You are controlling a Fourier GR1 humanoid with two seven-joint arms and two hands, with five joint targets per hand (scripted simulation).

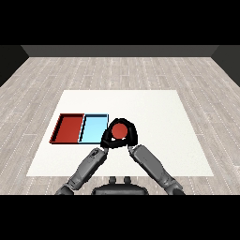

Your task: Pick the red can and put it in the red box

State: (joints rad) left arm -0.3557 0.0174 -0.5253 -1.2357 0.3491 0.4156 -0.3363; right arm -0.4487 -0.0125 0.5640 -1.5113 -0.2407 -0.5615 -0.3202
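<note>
Right hand (132,136): curled round the right side of the red can (119,131), fingers wrapped over its far edge; the can is held by it.
Left hand (108,137): curled against the can's left side, so the can is enclosed between the 2 hands.
Red can: seen from above as a red disc, just right of the light blue tray (93,128) and about midway across the table's depth. Whether it stands on the table or is lifted off it cannot be told.
Reason for the hold: a 2-sided clasp is judged to keep the round can from rolling or tipping while it is carried.
Red tray (68,128): the left one of the 2 trays, touching the light blue tray along 1 side; nothing is seen inside it.
Step in hand: the can is judged grasped but not yet carried; it must be passed leftward over the light blue tray to reach the red tray.
Risk: release over the nearer blue tray is the likely error.
Table (154,112): white, flat, matte.
Room: a pale grey plank floor (117,70) is laid round the table, and a dark wall is seen at the far end.
</note>
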